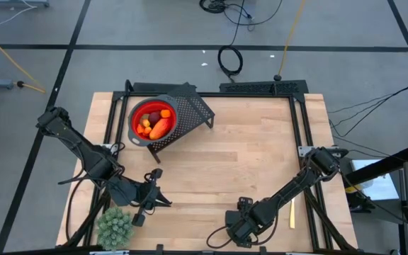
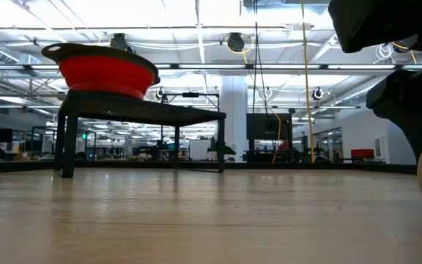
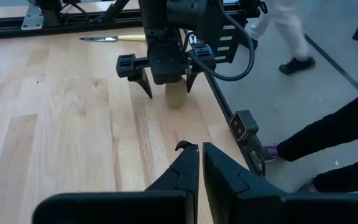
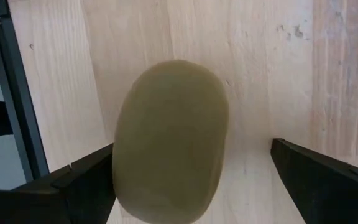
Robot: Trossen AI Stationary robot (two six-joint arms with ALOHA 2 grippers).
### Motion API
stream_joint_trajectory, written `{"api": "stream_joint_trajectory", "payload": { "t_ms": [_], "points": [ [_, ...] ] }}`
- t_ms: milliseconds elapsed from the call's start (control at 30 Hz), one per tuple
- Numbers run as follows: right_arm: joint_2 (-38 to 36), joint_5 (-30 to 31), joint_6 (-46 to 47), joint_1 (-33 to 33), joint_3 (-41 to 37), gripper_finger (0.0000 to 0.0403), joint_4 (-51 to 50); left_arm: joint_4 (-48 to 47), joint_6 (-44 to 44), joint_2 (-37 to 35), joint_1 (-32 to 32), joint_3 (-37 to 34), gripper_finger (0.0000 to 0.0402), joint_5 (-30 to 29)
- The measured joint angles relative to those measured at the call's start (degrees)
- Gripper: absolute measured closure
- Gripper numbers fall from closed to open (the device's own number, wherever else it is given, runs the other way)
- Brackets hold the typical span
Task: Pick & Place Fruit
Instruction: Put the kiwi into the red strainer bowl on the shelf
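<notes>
A brownish-green oval fruit (image 4: 169, 140) lies on its side on the wooden table near the near edge. My right gripper (image 3: 168, 92) stands over it, open, pointing down, one finger (image 4: 86, 186) close beside the oval, the other finger (image 4: 322, 180) well apart from it. In the high view the right gripper (image 1: 236, 230) hides the oval. A red bowl (image 1: 139, 112) on a black mesh rack (image 1: 190, 113) holds orange and dark red fruit pieces (image 1: 159, 127). My left gripper (image 1: 161, 200) is shut, well above the table toward the near left. My right gripper comes at the oval from above with its fingers on either side. One finger stands right against the oval's side (image 4: 120, 180); whether it touches I cannot tell. The oval rests on the table.
A pale green spiky plant (image 1: 114, 227) stands at the near left corner, close to my left gripper. A yellow-handled knife (image 1: 291, 212) lies near the right edge. The black frame (image 1: 261, 88) runs along the table's far and side edges. A person walks on the floor off the table's near side.
</notes>
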Motion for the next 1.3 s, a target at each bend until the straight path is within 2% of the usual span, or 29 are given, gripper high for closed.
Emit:
{"api": "stream_joint_trajectory", "payload": {
  "t_ms": [200,567,800,1033,1167,1300],
  "points": [
    [0.0,-0.03,1.39,0.0,-0.04,0.003,-0.26,0.02,0.06,0.0,0.0,0.0,0.0382,-0.01],
    [0.0,-0.05,1.49,-0.13,-0.13,0.0152,-0.73,0.28,0.06,0.0,0.0,0.0,0.0382,-0.02],
    [-1.67,-1.38,1.69,-0.74,-0.22,0.021,-0.65,1.4,1.48,0.0,0.0,0.0,0.0382,-0.11],
    [-7.48,0.17,4.43,-1.99,-0.22,0.021,-0.5,1.49,1.57,0.0,0.0,0.0,0.0382,-0.15],
    [-12.16,5.52,5.95,-2.32,-0.2,0.0212,0.26,2.62,1.59,0.0,0.0,0.0,0.0382,-0.18],
    [-16.51,13.74,6.0,-2.72,-0.2,0.0216,1.74,5.81,1.59,0.0,0.2,0.0,0.0382,-0.2]
  ]
}}
